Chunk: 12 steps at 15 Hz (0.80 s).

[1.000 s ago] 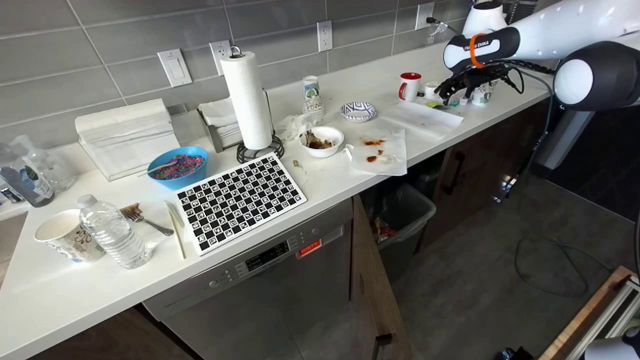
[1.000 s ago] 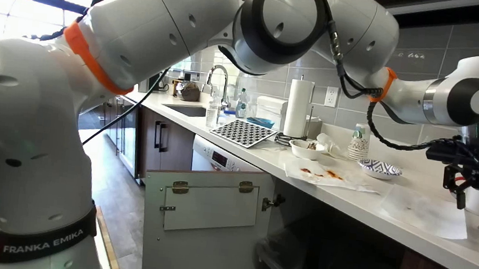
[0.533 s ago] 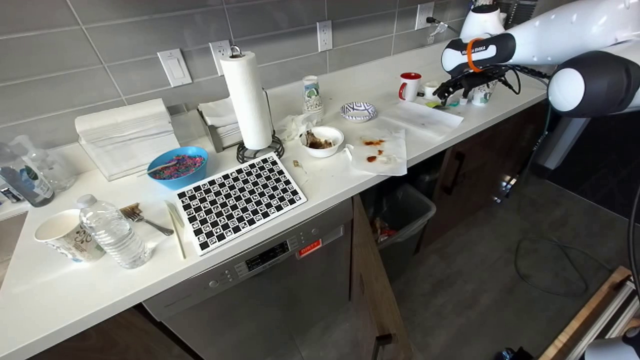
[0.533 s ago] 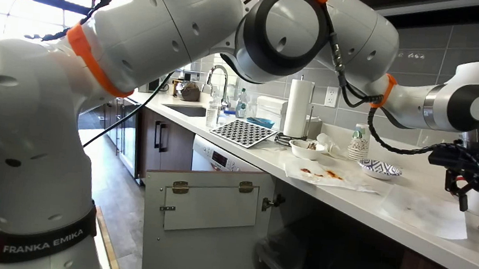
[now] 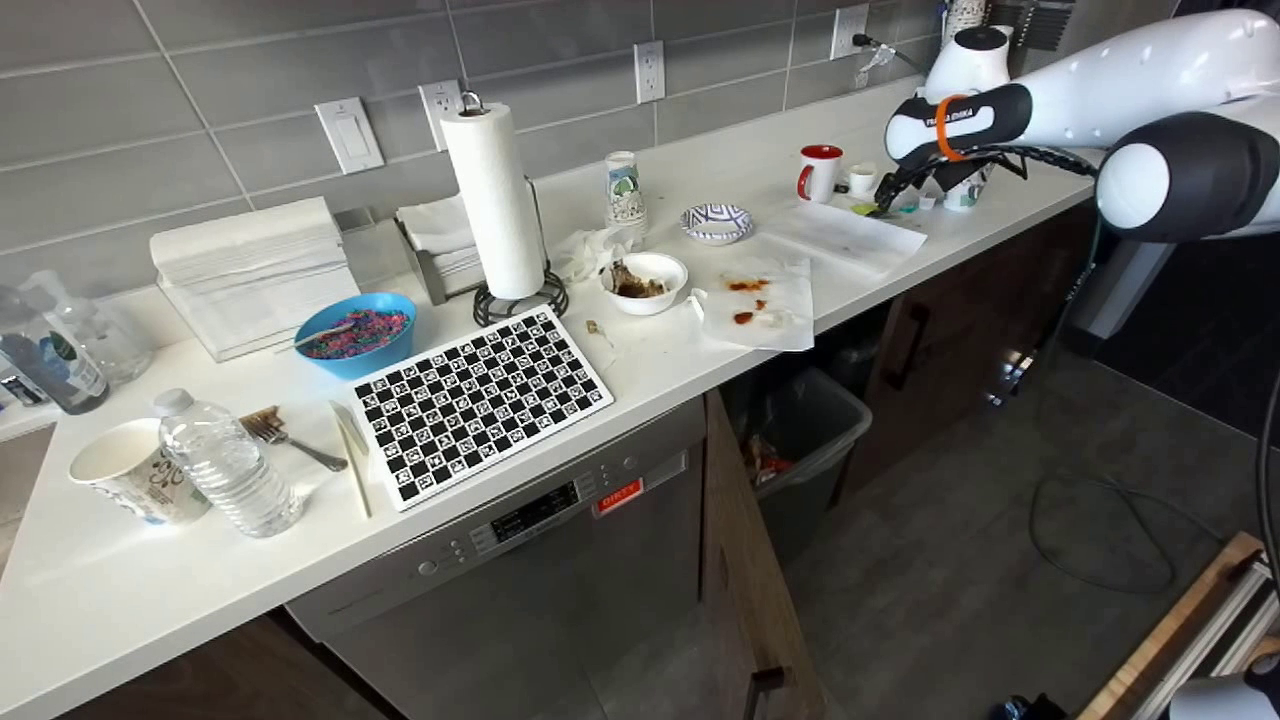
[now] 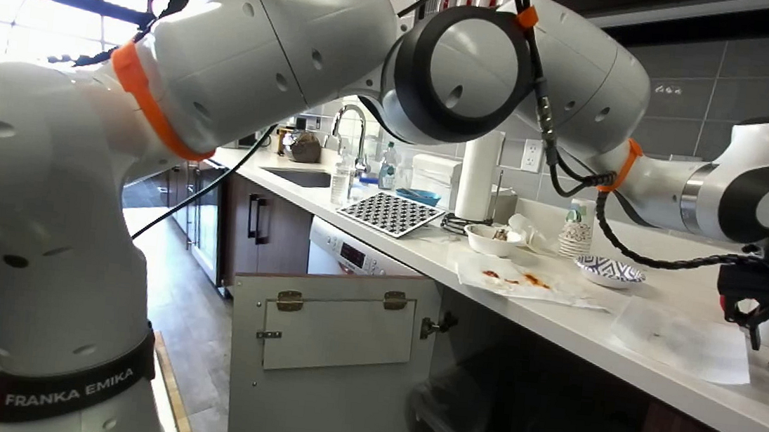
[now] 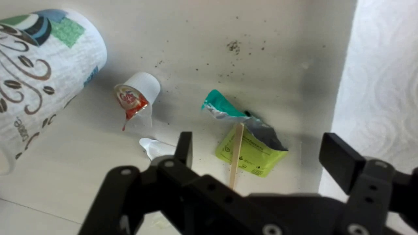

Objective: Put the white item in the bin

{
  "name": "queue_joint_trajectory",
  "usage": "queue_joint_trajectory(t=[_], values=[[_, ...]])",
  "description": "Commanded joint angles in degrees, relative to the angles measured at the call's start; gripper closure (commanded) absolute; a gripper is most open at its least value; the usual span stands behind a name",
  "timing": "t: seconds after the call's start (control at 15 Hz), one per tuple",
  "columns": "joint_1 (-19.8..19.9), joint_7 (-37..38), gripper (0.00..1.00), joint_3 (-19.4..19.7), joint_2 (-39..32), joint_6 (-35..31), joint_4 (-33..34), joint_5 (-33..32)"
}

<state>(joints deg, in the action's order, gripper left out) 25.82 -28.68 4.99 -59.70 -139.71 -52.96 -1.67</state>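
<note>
White creamer cup (image 7: 147,85), my best guess at the item meant, is on the counter (image 5: 650,362) with its foil lid (image 7: 131,99) peeled; whether it stands or lies tipped I cannot tell. In an exterior view it sits toward the right end, between the green packet (image 7: 254,156) on its left and the patterned paper cup (image 5: 963,194) on its right. A white scrap (image 7: 156,148) near it and the white sheet (image 7: 375,81) left of the packet are other candidates. The gripper (image 7: 262,152) hangs over the packet and its wooden stick (image 7: 236,155), fingers wide apart with nothing in their hold, so the step looks like lining up for the pick; nothing white has been grasped yet. If the creamer is the target, the next move calls for a shift to the right, a descent over it and a gentle squeeze, since such thin plastic could crumple or skid. After that comes a carry left and down to the near side, where the bin (image 5: 820,465), lined and with some rubbish inside, stands below counter height just right of the open cupboard door (image 6: 332,394). As for writing, the foil lid seems to say "Coffee", the rest too small; the packet's print is not legible. A red tag (image 5: 618,497) on the dishwasher (image 5: 540,580) says "DIRTY", and the base band (image 6: 68,384) of the arm (image 6: 324,34) says "FRANKA EMIKA".
</note>
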Motion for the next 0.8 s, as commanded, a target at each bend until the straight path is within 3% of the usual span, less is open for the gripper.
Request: queue_joint_trajectory(t=[0.0,0.47,0.73], values=[[2.32,-6.78,0.0,-3.23,-2.22,-3.45,1.2,0.9],[3.79,-13.1,0.0,-6.89,-3.95,-5.41,1.72,0.55],[3.58,-14.05,0.42,-6.9,-4.83,-5.42,2.44,0.27]])
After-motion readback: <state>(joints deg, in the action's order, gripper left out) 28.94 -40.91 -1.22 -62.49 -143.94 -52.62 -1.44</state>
